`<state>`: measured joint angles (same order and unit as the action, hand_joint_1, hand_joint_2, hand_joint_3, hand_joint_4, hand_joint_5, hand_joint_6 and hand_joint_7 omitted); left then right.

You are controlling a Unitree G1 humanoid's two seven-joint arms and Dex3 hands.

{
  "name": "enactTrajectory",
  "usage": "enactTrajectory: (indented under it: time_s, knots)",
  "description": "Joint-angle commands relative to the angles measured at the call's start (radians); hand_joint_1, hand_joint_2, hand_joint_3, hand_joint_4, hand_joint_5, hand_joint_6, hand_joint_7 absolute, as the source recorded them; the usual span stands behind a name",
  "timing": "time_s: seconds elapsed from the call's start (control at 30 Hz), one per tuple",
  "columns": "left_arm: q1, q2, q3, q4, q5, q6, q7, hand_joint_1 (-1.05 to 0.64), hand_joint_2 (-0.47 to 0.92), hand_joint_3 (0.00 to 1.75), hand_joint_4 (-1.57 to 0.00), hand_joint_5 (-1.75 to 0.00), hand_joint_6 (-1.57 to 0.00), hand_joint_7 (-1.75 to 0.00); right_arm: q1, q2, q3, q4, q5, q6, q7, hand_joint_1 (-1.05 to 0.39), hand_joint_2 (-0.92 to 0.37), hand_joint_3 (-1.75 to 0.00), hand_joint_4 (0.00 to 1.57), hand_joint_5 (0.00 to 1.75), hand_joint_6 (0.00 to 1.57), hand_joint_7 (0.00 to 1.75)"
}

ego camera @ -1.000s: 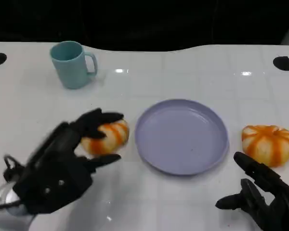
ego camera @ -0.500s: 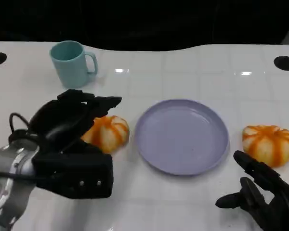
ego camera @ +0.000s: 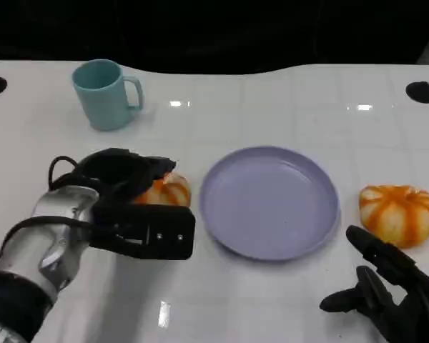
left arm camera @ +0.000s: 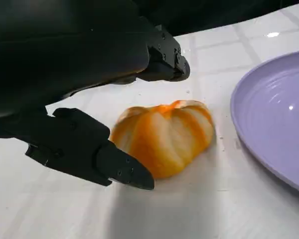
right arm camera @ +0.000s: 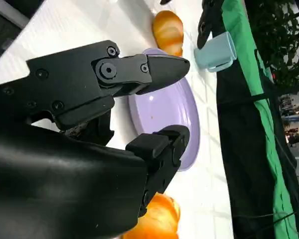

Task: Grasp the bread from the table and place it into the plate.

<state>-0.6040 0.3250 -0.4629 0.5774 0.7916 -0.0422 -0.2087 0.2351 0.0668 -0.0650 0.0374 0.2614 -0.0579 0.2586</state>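
Your left hand [ego camera: 132, 207] arches over the bread [left arm camera: 162, 137], fingers apart on both sides and not pressing it, so it is ready to close. The bread lies on the table [ego camera: 272, 107] just beside the plate [ego camera: 270, 202]. Your right hand [ego camera: 386, 289] rests spread, holding nothing.

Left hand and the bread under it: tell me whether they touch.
Cannot tell. In the left wrist view the left hand brackets the bread, fingers close, but no plain contact or gap.
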Motion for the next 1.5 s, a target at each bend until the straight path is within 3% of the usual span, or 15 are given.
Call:
enactTrajectory:
  time_s: [0.03, 0.5, 0.7, 0.77, 0.93, 0.97, 1.0, 1.03, 1.07, 1.1, 1.2, 1.23, 1.27, 1.33, 1.5]
  knots:
    - [-0.06, -0.015, -0.021, 0.121, -0.004, -0.034, 0.064, -0.4, 0.76, 0.0, -0.15, -0.12, -0.26, -0.01, 0.006, -0.013, -0.007, -0.015, 0.012, 0.002, 0.003, -0.75, -0.92, -0.34, 0.82, 1.0, 1.11, 0.09]
    - [-0.193, -0.115, -0.07, 0.484, -0.029, -0.107, 0.184, -0.37, 0.81, 0.01, -0.27, -0.09, -0.34, -0.02, 0.015, -0.011, -0.006, -0.034, 0.014, 0.016, 0.001, -0.75, -0.92, -0.33, 0.81, 1.0, 1.12, 0.1]
    - [-0.217, -0.157, -0.048, 0.599, -0.073, -0.116, 0.217, -0.2, 0.9, 0.02, -0.49, -0.11, -0.5, -0.03, 0.019, -0.013, -0.005, -0.04, 0.009, 0.016, -0.002, -0.75, -0.92, -0.33, 0.81, 1.0, 1.12, 0.1]
    - [-0.225, -0.167, -0.042, 0.627, -0.088, -0.112, 0.228, -0.17, 0.92, 0.08, -0.66, -0.17, -0.62, -0.06, 0.02, -0.014, -0.005, -0.043, 0.009, 0.018, -0.003, -0.76, -0.92, -0.33, 0.81, 1.0, 1.12, 0.1]
    - [-0.235, -0.171, -0.049, 0.651, -0.101, -0.117, 0.239, -0.17, 0.92, 0.1, -0.71, -0.17, -0.66, -0.06, 0.021, -0.013, -0.005, -0.045, 0.008, 0.02, -0.003, -0.76, -0.92, -0.33, 0.81, 1.01, 1.12, 0.1]
    - [-0.225, -0.176, -0.044, 0.653, -0.099, -0.115, 0.326, -0.17, 0.92, 0.1, -0.71, -0.17, -0.66, -0.06, 0.021, -0.012, -0.006, -0.045, 0.011, 0.023, -0.004, -0.76, -0.92, -0.33, 0.81, 1.01, 1.12, 0.1]
    - [-0.218, -0.179, -0.041, 0.657, -0.097, -0.114, 0.393, -0.22, 0.92, 0.22, -0.88, -0.76, -0.79, -0.48, 0.021, -0.012, -0.007, -0.046, 0.013, 0.025, -0.004, -0.76, -0.92, -0.33, 0.81, 1.01, 1.12, 0.11]
    - [-0.214, -0.182, -0.04, 0.661, -0.097, -0.114, 0.441, -0.25, 0.92, 0.28, -0.83, -1.34, -0.68, -1.12, 0.021, -0.011, -0.007, -0.047, 0.014, 0.027, -0.005, -0.75, -0.92, -0.33, 0.81, 1.01, 1.12, 0.11]
    - [-0.213, -0.184, -0.041, 0.666, -0.097, -0.115, 0.469, -0.26, 0.92, 0.31, -0.81, -1.54, -0.63, -1.35, 0.021, -0.011, -0.008, -0.047, 0.014, 0.028, -0.005, -0.75, -0.92, -0.33, 0.82, 1.01, 1.12, 0.11]
    - [-0.214, -0.185, -0.043, 0.672, -0.098, -0.117, 0.476, -0.26, 0.92, 0.32, -0.8, -1.64, -0.61, -1.47, 0.021, -0.01, -0.008, -0.048, 0.014, 0.029, -0.005, -0.75, -0.92, -0.33, 0.82, 1.01, 1.12, 0.11]
    - [-0.218, -0.187, -0.048, 0.682, -0.1, -0.12, 0.489, -0.26, 0.92, 0.33, -0.79, -1.73, -0.59, -1.58, 0.021, -0.01, -0.008, -0.048, 0.014, 0.03, -0.005, -0.75, -0.92, -0.33, 0.82, 1.01, 1.12, 0.11]
    - [-0.209, -0.187, 0.005, 0.67, -0.156, -0.158, 0.505, -0.26, 0.92, 0.33, -0.79, -1.74, -0.58, -1.59, 0.02, -0.013, -0.009, -0.044, 0.013, 0.024, -0.001, -0.75, -0.92, -0.33, 0.82, 1.01, 1.12, 0.11]
    - [-0.203, -0.186, 0.045, 0.661, -0.198, -0.187, 0.517, -0.22, 0.84, 0.54, -0.79, -1.74, -0.6, -1.68, 0.019, -0.015, -0.01, -0.041, 0.012, 0.02, 0.002, -0.75, -0.92, -0.33, 0.81, 1.01, 1.11, 0.11]
    - [-0.198, -0.185, 0.086, 0.655, -0.243, -0.22, 0.528, -0.2, 0.75, 0.76, -0.8, -1.75, -0.61, -1.73, 0.018, -0.016, -0.01, -0.037, 0.011, 0.016, 0.005, -0.75, -0.92, -0.33, 0.81, 1.01, 1.11, 0.11]
    - [-0.199, -0.185, 0.089, 0.661, -0.247, -0.23, 0.53, -0.2, 0.72, 0.83, -0.8, -1.75, -0.61, -1.75, 0.018, -0.016, -0.011, -0.037, 0.011, 0.016, 0.005, -0.75, -0.92, -0.33, 0.8, 1.01, 1.11, 0.11]
